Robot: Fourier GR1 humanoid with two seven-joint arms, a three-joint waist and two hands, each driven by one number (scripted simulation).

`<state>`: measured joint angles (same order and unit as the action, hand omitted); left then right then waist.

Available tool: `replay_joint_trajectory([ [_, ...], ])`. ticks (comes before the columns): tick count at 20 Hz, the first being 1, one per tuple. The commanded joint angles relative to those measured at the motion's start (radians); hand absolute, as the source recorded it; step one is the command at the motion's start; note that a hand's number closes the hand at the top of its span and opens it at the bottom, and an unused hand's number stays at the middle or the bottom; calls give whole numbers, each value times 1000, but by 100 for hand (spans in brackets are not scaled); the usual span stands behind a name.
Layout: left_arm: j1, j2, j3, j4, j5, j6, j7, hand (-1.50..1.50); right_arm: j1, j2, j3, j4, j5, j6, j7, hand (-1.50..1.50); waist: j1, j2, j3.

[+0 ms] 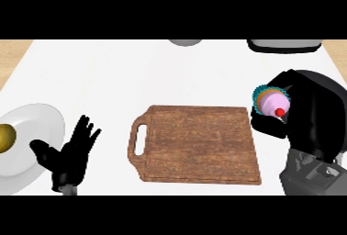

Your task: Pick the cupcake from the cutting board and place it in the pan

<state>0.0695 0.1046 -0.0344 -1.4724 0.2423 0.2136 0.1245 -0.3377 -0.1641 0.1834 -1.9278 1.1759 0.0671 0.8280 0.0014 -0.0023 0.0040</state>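
While L hand (68,153) rests open, R hand (308,108) grips cupcake (273,102) beside cutting board (200,144).

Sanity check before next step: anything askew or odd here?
The cupcake is tipped on its side in the right hand, off the cutting board. The pan is partly in view behind the right hand. Left hand rests open beside the plate.

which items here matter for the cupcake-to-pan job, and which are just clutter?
Job:
- cupcake, held tilted in the right hand
- cutting board, now bare
- pan: partly hidden behind the right hand

Lying about:
- white plate with a yellowish item
- left hand, open, resting
- grey objects at far edge
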Motion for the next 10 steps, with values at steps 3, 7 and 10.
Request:
replay_joint_trajectory([
  [3,1,-16,-22,-4,-32,29,34,0,-32,-86,-192,234,-49,-170,-168,150,5,5,-3],
  [7,31,-35,-37,3,-36,14,3,0,-82,-159,-301,415,-107,-259,-304,150,7,6,-3],
  [10,-42,-37,-2,70,-31,23,-10,0,-71,-185,-338,612,-119,-382,-435,150,8,10,-3],
])
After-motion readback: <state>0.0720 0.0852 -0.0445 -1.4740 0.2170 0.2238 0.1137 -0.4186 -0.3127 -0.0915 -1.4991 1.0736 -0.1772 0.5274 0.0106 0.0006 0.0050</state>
